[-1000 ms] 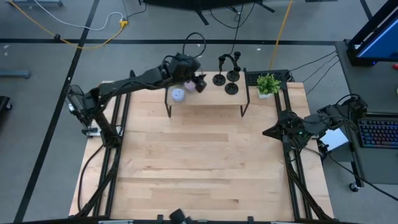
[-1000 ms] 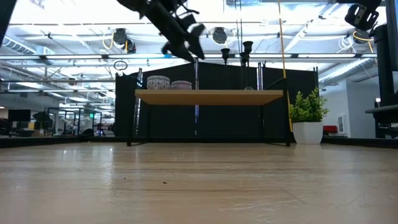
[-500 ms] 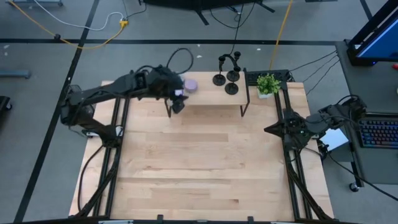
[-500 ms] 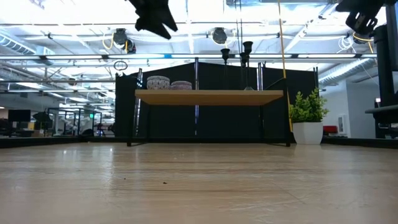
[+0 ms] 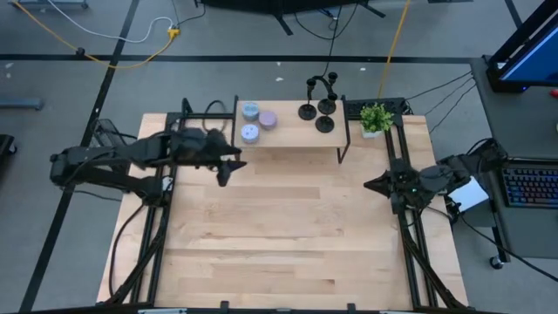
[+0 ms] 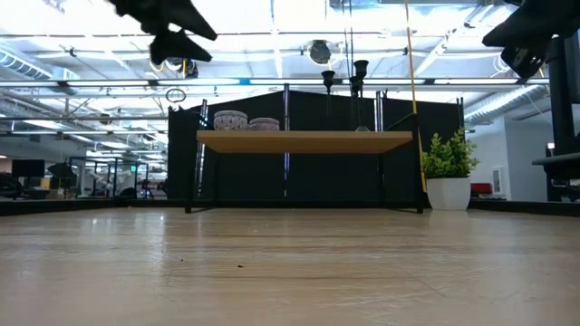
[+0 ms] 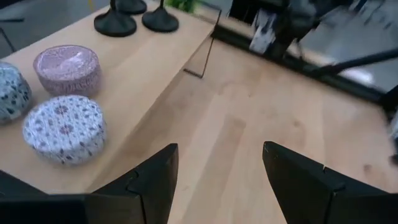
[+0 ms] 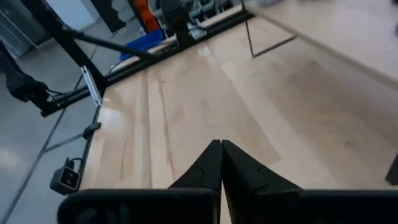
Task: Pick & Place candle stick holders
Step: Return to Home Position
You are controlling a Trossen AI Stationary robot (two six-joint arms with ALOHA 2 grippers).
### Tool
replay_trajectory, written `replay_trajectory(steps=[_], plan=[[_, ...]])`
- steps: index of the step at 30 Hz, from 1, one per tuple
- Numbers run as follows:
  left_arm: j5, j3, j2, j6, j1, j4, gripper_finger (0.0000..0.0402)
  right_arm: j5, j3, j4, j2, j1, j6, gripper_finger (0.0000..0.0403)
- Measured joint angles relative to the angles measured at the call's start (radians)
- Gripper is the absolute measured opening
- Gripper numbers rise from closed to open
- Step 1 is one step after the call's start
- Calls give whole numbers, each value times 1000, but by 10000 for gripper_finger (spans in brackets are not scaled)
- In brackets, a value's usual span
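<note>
Black candle stick holders (image 5: 324,123) are standing stems-up on the shelf (image 5: 288,133), well ahead of the open, empty left gripper (image 5: 224,167), while the closed right gripper (image 5: 373,185) is sitting at the table's right edge.

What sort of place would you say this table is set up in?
Probably a robotics lab in an open, industrial-style hall: exposed ducts and strip lights overhead, cables trailing over a taped grey floor, and a keyboard beside the table with its two arms.
</note>
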Motion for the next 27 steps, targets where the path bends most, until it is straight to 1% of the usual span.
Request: replay_trajectory(steps=[4,7,10,12,14,18,21,23,25,27], plan=[[-2,-143,-139,-49,-24,98,241,2,0,-8,-104,-18,-45,0],[-5,-217,-233,-75,-42,135,241,12,0,-7,-193,-29,-60,0],[-9,-268,-309,-111,-61,134,241,70,0,-6,-255,-31,8,0],[-9,-291,-345,-149,-73,128,241,83,0,-4,-278,-31,41,0],[-8,-302,-367,-183,-81,126,241,80,0,-4,-289,-31,36,0],[-8,-306,-375,-200,-92,127,241,80,0,-4,-288,-31,38,0],[-9,-306,-375,-276,-96,133,241,80,0,-3,-275,-31,31,0],[-8,-306,-375,-300,-96,132,241,82,0,-4,-266,-31,6,0],[-5,-306,-375,-263,-99,133,241,109,0,17,-255,-31,-18,0],[13,-306,-375,-191,-107,134,241,134,-8,65,-239,-31,-40,0]])
